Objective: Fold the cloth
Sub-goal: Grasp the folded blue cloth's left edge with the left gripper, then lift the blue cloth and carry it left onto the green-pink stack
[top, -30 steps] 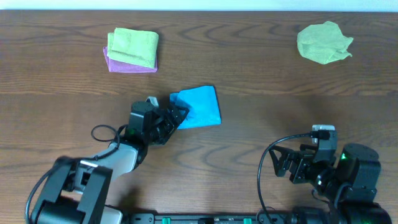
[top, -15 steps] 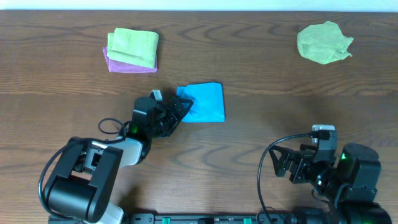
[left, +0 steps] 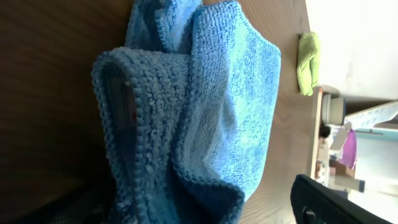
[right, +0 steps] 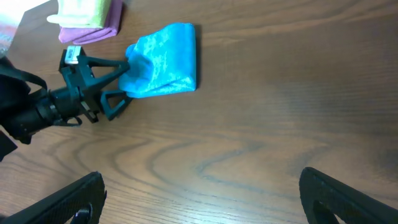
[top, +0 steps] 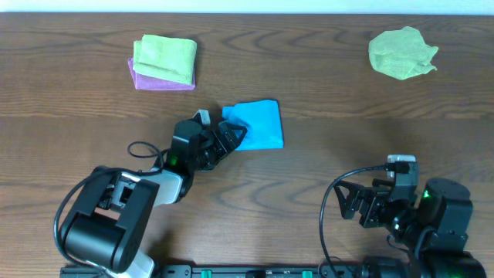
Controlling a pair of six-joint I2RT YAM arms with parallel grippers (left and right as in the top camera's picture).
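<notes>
Closing on the blue cloth (top: 261, 123) at its bunched edge, the left pincer (top: 234, 137) nears soft, limp terry, likely best taken at corners; right pincer (right: 202, 183) gapes empty.

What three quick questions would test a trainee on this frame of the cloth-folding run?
1. True or false: the left jaws are shut on the blue cloth.
2. Pick one: what lies under the folded green cloth? A) a purple cloth B) the blue cloth C) a sponge
3. Fill in, by the robot's own sides: the crumpled green cloth lies toward the far ____ corner of the table.

Key: 1 false; 2 A; 3 right.
</notes>
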